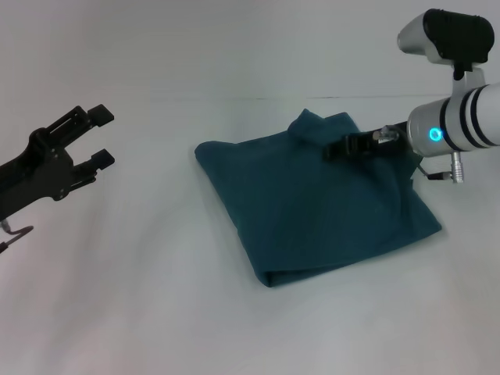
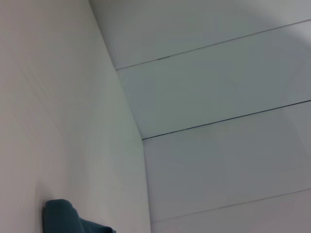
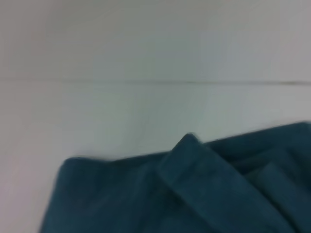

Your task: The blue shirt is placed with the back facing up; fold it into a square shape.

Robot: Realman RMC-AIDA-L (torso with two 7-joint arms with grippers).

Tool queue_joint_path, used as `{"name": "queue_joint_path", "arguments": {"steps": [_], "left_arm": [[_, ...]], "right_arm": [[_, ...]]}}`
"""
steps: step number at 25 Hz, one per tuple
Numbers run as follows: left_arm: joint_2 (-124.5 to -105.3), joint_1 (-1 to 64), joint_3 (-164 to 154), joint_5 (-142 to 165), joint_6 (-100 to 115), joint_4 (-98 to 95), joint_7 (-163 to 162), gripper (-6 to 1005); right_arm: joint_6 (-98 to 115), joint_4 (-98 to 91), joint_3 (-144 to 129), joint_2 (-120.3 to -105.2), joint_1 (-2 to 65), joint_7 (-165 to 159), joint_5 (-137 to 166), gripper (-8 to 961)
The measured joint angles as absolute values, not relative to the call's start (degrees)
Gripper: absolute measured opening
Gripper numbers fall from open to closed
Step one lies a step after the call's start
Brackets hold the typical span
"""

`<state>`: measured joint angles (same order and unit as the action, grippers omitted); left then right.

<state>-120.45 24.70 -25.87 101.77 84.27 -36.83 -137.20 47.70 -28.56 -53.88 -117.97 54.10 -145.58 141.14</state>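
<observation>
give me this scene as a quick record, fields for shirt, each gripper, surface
shirt: dark teal-blue soft cotton shirt, folded into a rough square, one corner flap sticking up at its far edge
lettering: none showing
left gripper: open, off to the left, apart from the shirt
right gripper: low over the shirt's far right part; grip state unclear
surface: plain white tabletop

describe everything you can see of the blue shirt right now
The blue shirt is plain dark teal soft cloth, folded into a rough, skewed square lying flat on the white table. One small flap pokes up at its far edge. The right end effector is over its far right part; contact is unclear. The left end effector is well clear.
</observation>
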Motion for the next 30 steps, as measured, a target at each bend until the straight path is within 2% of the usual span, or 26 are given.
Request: {"name": "queue_joint_path", "arguments": {"steps": [3,7,13,16,22,24,27,30], "left_arm": [[-120.48,24.7,-25.9,101.8,84.3,-36.8,-137.2,868],[-120.49,24.7,-25.8,101.8,84.4,-36.8,-137.2,866],[-120.41,24.8,-26.2,102.1,84.8,-36.8,-137.3,862],[-120.19,24.8,-27.3,103.5,85.6,-37.2,-138.0,860],[-119.45,26.1,-28.6,115.0,91.0,-39.2,-142.2,856],[-119.45,26.6,-28.9,118.1,92.7,-39.8,-143.7,855],[-119.81,26.8,-31.2,120.1,92.8,-40.3,-146.5,853],[-121.04,27.0,-34.1,120.3,91.5,-40.5,-148.5,851]], "right_arm": [[42.5,-30.0,-54.3,-118.25,53.1,-149.0,143.3,540],[40.5,-33.2,-53.6,-116.7,51.3,-152.6,144.1,541],[52.9,-42.1,-50.3,-114.94,48.3,-152.7,143.0,543],[63.3,-45.0,-47.2,-113.13,48.0,-152.7,142.5,543],[80.7,-44.5,-40.3,-107.7,47.2,-149.8,135.5,545],[83.5,-44.5,-39.4,-106.51,46.5,-149.6,133.8,556],[85.4,-45.0,-38.6,-105.54,45.6,-150.0,132.9,581],[86.3,-45.0,-37.9,-105.21,45.1,-150.1,132.7,585]]}}
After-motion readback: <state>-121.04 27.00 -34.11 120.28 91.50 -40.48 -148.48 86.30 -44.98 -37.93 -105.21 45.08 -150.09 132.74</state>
